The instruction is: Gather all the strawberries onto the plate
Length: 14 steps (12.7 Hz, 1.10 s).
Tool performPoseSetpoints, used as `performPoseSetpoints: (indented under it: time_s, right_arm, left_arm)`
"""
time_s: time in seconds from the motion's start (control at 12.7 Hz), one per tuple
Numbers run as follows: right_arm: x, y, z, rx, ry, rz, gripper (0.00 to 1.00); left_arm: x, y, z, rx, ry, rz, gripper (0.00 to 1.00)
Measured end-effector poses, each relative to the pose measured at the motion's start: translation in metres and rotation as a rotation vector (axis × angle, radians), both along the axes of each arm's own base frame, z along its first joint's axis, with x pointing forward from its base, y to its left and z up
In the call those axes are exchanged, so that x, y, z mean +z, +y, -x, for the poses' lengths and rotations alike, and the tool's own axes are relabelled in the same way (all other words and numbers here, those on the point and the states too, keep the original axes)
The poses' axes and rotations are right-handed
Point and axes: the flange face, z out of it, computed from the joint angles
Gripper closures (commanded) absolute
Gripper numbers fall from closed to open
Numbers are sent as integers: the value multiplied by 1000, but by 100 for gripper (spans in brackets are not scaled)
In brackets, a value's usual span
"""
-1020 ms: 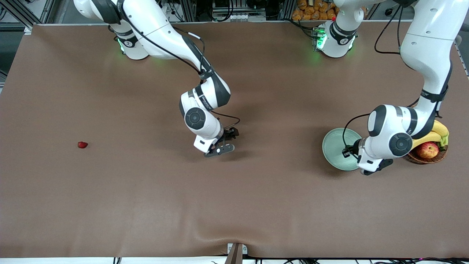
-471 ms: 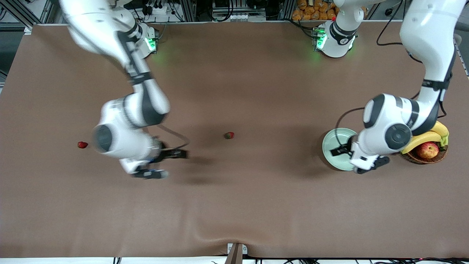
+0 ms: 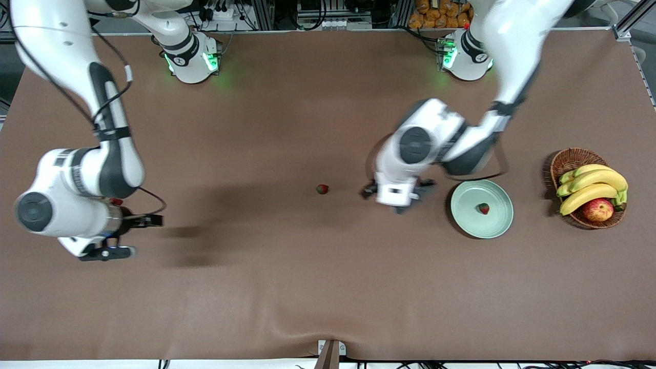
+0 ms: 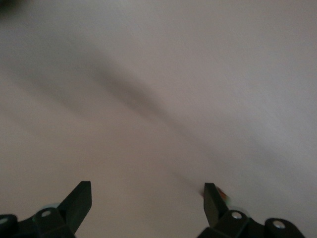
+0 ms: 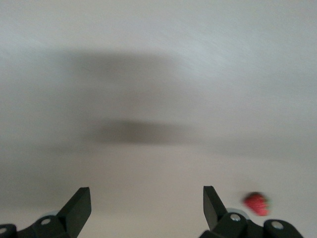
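Note:
The pale green plate (image 3: pixel 499 221) lies toward the left arm's end of the table, with one strawberry (image 3: pixel 483 208) on it. A second strawberry (image 3: pixel 322 189) lies on the mat at the table's middle. A third strawberry (image 5: pixel 256 203) shows in the right wrist view beside one finger; the right hand partly covers it in the front view. My left gripper (image 3: pixel 394 197) (image 4: pixel 147 191) is open and empty, between the plate and the middle strawberry. My right gripper (image 3: pixel 128 236) (image 5: pixel 147 196) is open and empty, over the mat at the right arm's end.
A brown wicker basket (image 3: pixel 569 156) with bananas (image 3: pixel 594 187) and a red-yellow apple (image 3: pixel 597 209) stands beside the plate, at the left arm's end. The brown mat (image 3: pixel 328 287) covers the whole table.
My right arm swung from the table's middle to its own end, uncovering the middle strawberry. My left arm moved off the plate toward the middle; a strawberry now lies on the plate.

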Motion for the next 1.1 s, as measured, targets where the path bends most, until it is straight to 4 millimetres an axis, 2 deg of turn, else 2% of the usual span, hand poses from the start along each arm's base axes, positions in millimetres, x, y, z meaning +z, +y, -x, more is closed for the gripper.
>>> performPoseSetpoints:
  time_s: [0.08,0.24,0.39,0.63,0.78,0.86,1.1]
  right_arm:
    - [-12,-32,4,36,12,-13,0]
    - [-45,-84,12,116,15,-34,0]
    - [-78,-119,18,180,13,-47,0]
    - [-107,-131,30,217,57,-70,0]
    - [-118,-132,41,232,94,-90,0]
    - [-122,-134,47,231,122,-104,0]
    - [-125,-146,56,247,156,-126,1]
  left_arm:
    - [-12,-22,3,45,-13,20,0]
    - [-40,-51,7,133,-51,44,0]
    - [-73,-77,22,212,-84,59,0]
    - [-118,-111,52,266,-107,79,10]
    - [-139,-117,62,251,-113,57,13]
    - [-143,-117,63,247,-117,50,15]
    - [-142,-118,61,249,-123,51,34]
